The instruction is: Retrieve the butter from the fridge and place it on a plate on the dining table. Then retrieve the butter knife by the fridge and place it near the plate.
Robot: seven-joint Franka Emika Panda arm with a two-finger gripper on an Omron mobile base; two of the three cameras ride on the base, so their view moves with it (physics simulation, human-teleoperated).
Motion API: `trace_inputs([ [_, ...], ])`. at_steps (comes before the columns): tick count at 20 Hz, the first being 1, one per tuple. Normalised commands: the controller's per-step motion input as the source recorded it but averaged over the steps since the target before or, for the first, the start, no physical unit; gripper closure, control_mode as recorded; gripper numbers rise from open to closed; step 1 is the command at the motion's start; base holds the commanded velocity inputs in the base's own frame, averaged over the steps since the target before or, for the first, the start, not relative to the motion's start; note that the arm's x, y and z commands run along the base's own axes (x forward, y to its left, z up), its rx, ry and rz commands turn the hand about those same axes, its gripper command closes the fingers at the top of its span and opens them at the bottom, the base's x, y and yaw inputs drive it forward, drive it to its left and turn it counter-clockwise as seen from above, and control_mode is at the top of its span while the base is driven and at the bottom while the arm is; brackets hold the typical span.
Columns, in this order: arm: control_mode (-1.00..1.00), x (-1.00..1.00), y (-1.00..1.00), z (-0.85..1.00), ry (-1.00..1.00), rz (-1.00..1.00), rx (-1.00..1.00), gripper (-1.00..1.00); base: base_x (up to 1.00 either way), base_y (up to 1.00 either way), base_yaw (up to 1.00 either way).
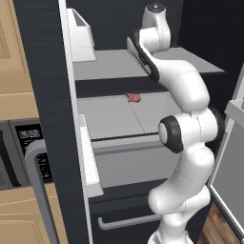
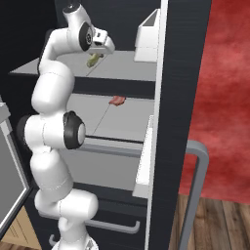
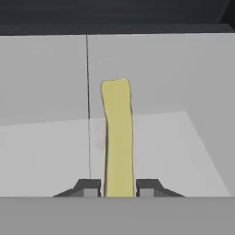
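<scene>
Gripper (image 3: 118, 188) narrow, both dark fingertips (image 3: 90, 187) pressed on butter (image 3: 118, 137), holding it. Butter slim, olive-yellow stick, smooth, rounded far end, over upper grey shelf (image 2: 122, 68) inside fridge (image 2: 180, 73). Fridge matte black, door handle (image 2: 195, 190) grey bar. Small red food item (image 2: 117, 100) on lower shelf.

Arm (image 2: 51, 122) reaches upward, jaws clamped tight around the butter (image 3: 118, 137).

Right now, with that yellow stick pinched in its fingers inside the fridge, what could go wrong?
The gripper holds the butter only by its near end, so the stick might slip or swing while being carried. Backing out, the arm could brush the open fridge door or its shelf, and maybe knock the small red food item.
</scene>
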Motion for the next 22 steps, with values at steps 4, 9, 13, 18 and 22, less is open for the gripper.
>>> trace_inputs([
  [4, -1.0, -0.48, 0.0, 0.0, -0.19, -0.21, 0.1, 1.0, 0.0, 0.0, 0.0],
  [9, -1.0, -0.97, -0.03, 0.0, -0.27, -0.02, 0.12, 1.0, 0.0, 0.0, 0.0],
  [13, -1.0, -1.0, -0.18, -0.01, -0.31, 0.01, 0.01, 1.0, 0.0, 0.0, 0.0],
  [18, -1.0, -1.0, -0.3, 0.0, -0.18, 0.06, 0.0, 1.0, 0.0, 0.0, 0.0],
  [22, -1.0, -1.0, -0.15, 0.0, -0.01, 0.09, 0.0, 1.0, 0.0, 0.0, 0.0],
])
